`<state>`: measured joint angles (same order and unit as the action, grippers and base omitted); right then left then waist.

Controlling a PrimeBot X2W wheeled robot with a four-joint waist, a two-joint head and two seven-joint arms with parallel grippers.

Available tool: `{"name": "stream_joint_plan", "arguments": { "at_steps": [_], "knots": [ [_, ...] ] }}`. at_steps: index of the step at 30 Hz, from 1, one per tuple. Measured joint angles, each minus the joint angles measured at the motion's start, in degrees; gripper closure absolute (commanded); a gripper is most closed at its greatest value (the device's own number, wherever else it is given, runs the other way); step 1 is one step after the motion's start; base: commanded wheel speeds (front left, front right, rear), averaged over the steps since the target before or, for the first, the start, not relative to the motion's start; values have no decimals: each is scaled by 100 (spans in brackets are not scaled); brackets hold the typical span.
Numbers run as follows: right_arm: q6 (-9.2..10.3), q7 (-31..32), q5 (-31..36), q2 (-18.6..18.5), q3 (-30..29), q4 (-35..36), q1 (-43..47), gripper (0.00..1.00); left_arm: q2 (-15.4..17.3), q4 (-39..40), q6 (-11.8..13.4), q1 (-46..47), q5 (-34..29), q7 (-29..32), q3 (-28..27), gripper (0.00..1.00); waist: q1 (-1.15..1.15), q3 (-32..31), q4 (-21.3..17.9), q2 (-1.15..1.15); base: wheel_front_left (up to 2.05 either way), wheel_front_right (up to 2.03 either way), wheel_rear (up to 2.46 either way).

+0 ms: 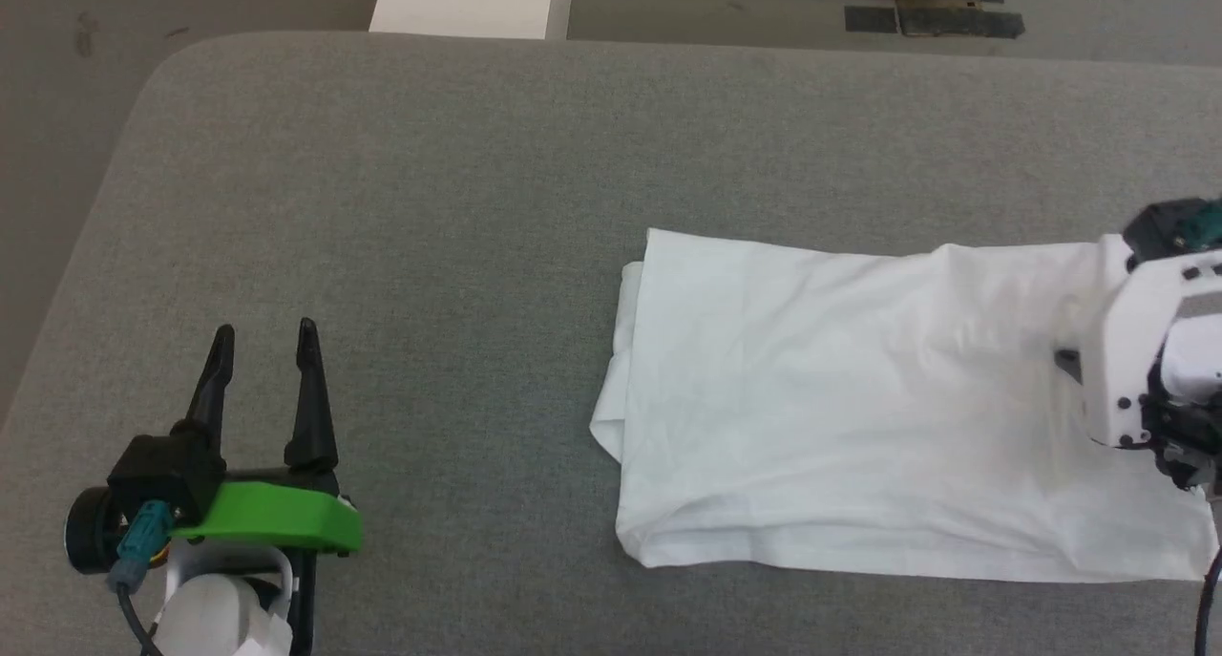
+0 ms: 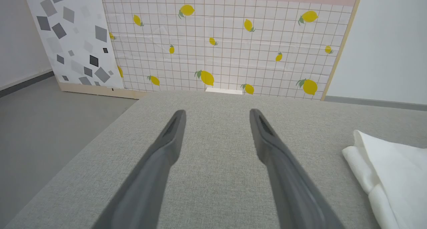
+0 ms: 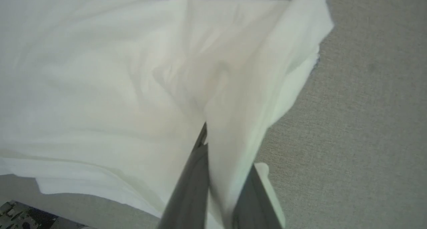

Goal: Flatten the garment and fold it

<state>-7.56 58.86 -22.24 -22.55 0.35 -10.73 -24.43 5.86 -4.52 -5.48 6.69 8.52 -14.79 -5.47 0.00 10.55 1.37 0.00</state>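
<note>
The garment (image 1: pixel 840 398) is a white thin-fabric shirt lying as a long folded rectangle on the right half of the grey table (image 1: pixel 430 159). Its stitching and patch are hidden. My right gripper (image 3: pixel 218 162) is shut on a fold of the garment (image 3: pixel 100 72), and the pinched cloth rises in a ridge over the fingers. The pale right wrist (image 1: pixel 1146 350) sits over the garment's right end. My left gripper (image 1: pixel 264 333) rests open at the lower left, well clear of the cloth. Its fingers (image 2: pixel 166 145) hold nothing, with the garment's edge (image 2: pixel 390 169) off to the right.
A rigid white box (image 1: pixel 468 2) stands past the table's far edge. The table's rounded corner (image 1: pixel 162 64) and grey floor lie to the left. A lemon-patterned panel (image 2: pixel 227 39) stands behind the table. Bare grey table spreads between the left gripper and the garment.
</note>
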Motion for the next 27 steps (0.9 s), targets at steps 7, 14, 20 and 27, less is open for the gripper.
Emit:
{"name": "stream_joint_plan", "arguments": {
  "at_steps": [7, 14, 20, 27],
  "knots": [
    [0, 630, -270, 220, 470, 1147, -2, 100, -54, -11, -10, -52, -8, 0, -2, 0, 0, -102, 52, 0, 0, 0, 0],
    [0, 315, -282, 895, 983, 1049, -181, 100, -73, -15, -59, -61, -16, 0, 32, 0, 0, -10, 154, 0, 0, 0, 0],
    [0, -270, -143, 1313, 1390, 167, -597, 100, -86, -66, -108, -34, -18, 0, 102, 0, 0, 160, 331, 0, 0, 0, 0],
    [0, -771, 5, 1638, 1586, -817, -988, 100, -92, -100, -129, 7, -16, 0, 162, 0, 0, 393, 529, 0, 0, 0, 0]
  ]
}}
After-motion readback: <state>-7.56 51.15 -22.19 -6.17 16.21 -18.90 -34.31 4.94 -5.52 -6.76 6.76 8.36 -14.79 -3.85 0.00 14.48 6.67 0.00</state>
